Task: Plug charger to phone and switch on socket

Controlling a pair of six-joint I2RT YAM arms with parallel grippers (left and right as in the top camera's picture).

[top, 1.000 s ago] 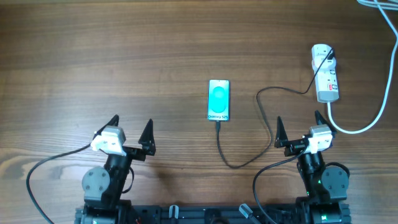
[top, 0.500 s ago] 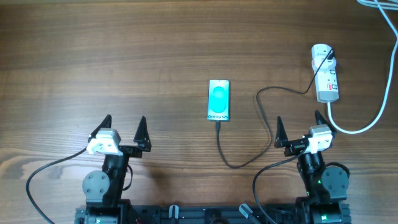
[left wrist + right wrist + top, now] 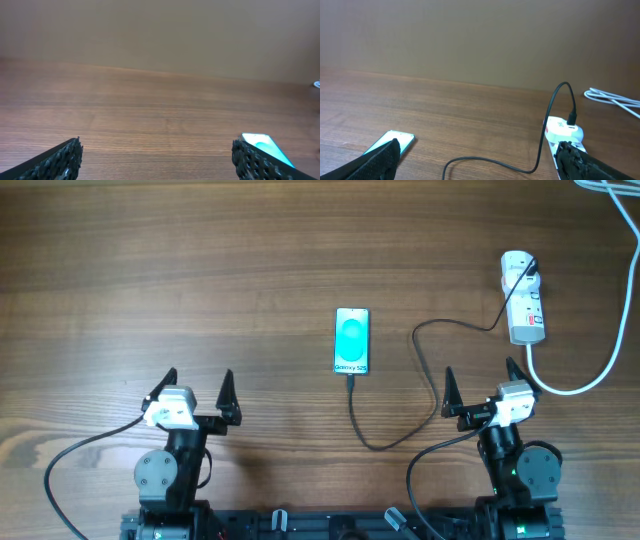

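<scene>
Overhead view: charger cable [image 3: 350,402] looks plugged into the Galaxy phone [image 3: 352,341], running to the power strip [image 3: 524,300] right of it. Left gripper [image 3: 198,374] and right gripper [image 3: 480,370] sit unclenched, empty. Next, probably: right gripper switches the strip on

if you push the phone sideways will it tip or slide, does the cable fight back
The phone lies flat and thin on the wooden table, so it would probably slide, not tip. The charger meets its near end in a loose curve, so it looks floppy and likely gives little drag until the slack runs out.
</scene>
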